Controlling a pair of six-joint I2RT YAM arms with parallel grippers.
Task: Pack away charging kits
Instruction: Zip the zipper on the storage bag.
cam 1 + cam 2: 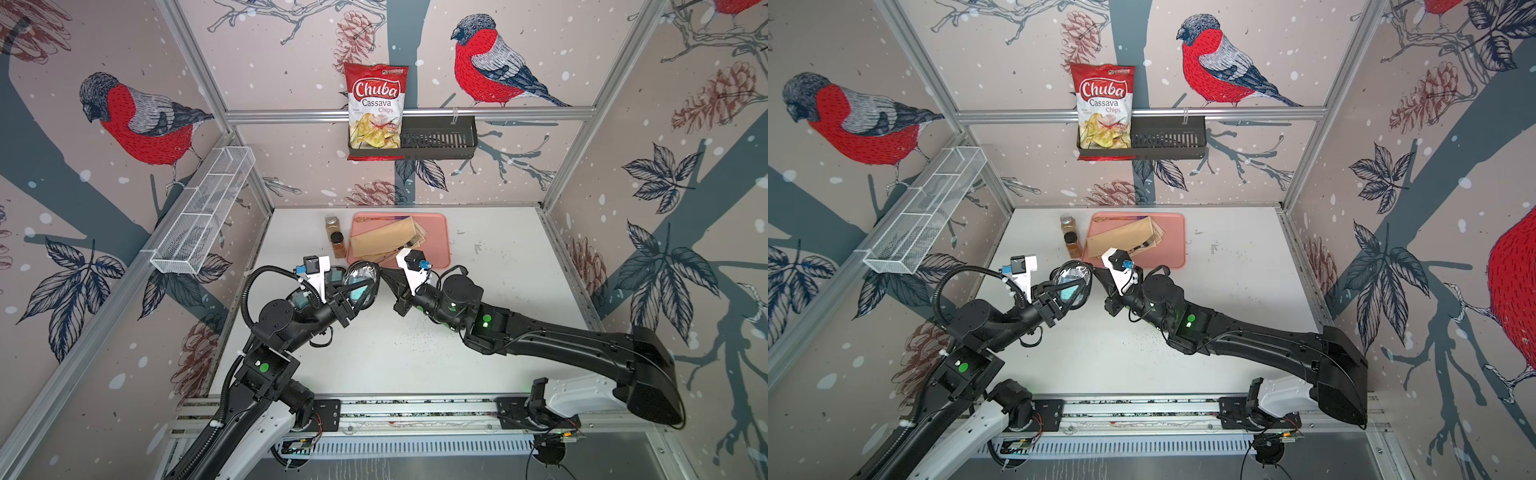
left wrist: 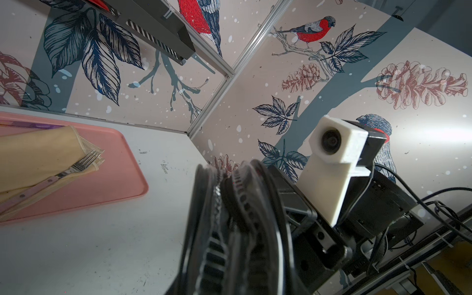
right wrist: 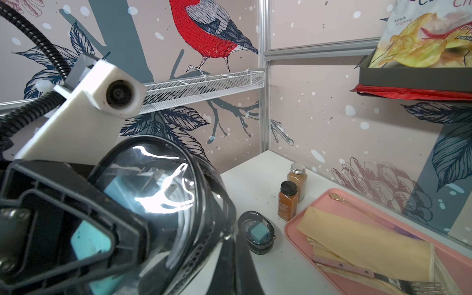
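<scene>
Nearest us, off the near-left corner of the pink tray [image 1: 441, 249] and lifted clear of the surface [image 1: 415, 345], the left gripper [image 1: 351, 302] is part-way closed around a black oval case [image 1: 362, 286]. One teal adapter [image 3: 120, 191] shows through its clear lid. The right gripper [image 1: 385, 273] meets that case's rim on the tray side with its jaws fully together; we cannot tell whether they pinch the zip pull or only press the edge. We judge the step to be zipping this kit shut. To do it well we would hold the left grip firm and level so the case does not twist. We would also draw the pull along the curve of the zipper [image 2: 217, 204] rather than straight off it, and check that no cable loop lies across the teeth. Counting, we find two cases for certain: the held one and a second case [image 3: 256, 233] lying on the surface near the tray's near-left corner, with its own teal cube inside. A further teal patch under the left arm may be a third; we cannot say. The cables we cannot count through the glare. Farther on, two brown spice jars [image 3: 288, 201] stand beside the tray's left edge. On the tray lie one napkin [image 1: 386, 239], one fork [image 2: 84, 163] and one spoon [image 3: 339, 199]. Behind the tray, on the far wall, one chip bag [image 1: 376, 108] sits in one black basket [image 1: 440, 139].
</scene>
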